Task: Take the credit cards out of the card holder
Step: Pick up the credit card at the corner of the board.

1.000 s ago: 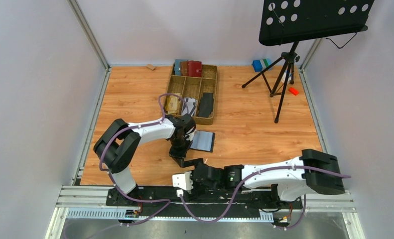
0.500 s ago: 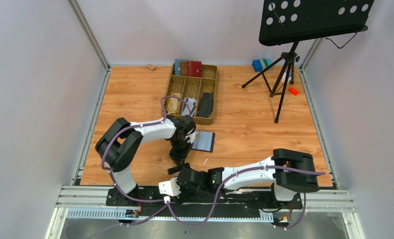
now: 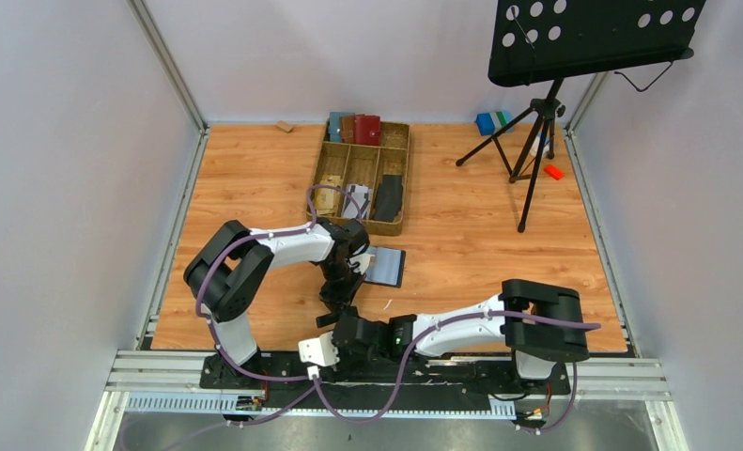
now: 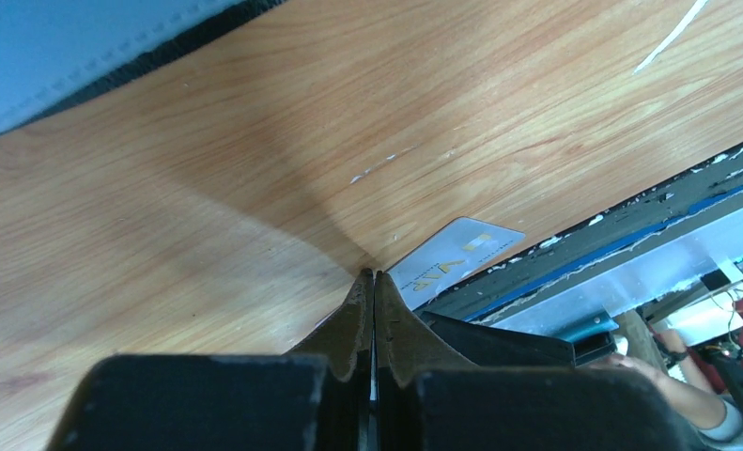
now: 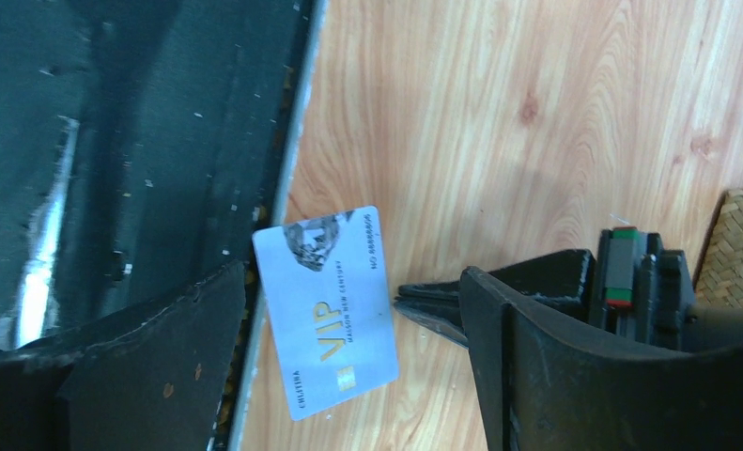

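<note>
Two pairs of fingers meet around a single card at the near edge of the desk. The left gripper has its fingers pressed tight together with nothing showing between them, tips down on the wood just beside the card's long edge. Whether they touch it I cannot tell.

The right gripper comes in low from the other side. Its fingers stand wide apart with the credit card between them, gripping nothing. That card is pale grey with gold "VIP" lettering and lies flat, face up, hard against the black rail along the desk's front.

A little further in lies the card holder, open on the wood with its grey-blue pages upward, just beside the left wrist and just in front of the woven tray. It is well apart from the loose card.

The tray holds a long black flat piece and, along its far side, blue, brown and red wallets. Off to the right a black music stand rises on its tripod.
</note>
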`<state>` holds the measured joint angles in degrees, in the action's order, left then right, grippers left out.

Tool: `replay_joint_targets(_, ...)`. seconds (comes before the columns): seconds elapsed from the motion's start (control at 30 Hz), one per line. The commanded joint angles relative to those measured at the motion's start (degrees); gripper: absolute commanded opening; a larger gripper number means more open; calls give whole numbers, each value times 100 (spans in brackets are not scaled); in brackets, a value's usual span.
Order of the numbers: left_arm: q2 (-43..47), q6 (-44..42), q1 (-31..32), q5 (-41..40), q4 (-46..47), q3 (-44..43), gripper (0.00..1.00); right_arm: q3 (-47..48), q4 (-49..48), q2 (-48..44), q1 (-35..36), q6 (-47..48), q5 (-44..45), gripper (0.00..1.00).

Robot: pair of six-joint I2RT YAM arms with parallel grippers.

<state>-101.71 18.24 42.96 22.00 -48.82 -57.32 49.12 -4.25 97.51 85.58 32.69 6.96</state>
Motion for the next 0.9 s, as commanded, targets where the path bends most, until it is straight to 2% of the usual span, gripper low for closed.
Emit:
replay_joint_targets(0.0,-170,-251,-16,-150,57,-28,0,14,-243,0,-171,86,-85,83)
replay_joint_targets(0.6,-338,-182,-24,-144,-79,-233,0,-193,-94,47,-226,651,-72,83)
replay_joint_targets(0.87,-499,-268,-123,-181,-245,-428,0,-75,348,24,-218,907,-2,83)
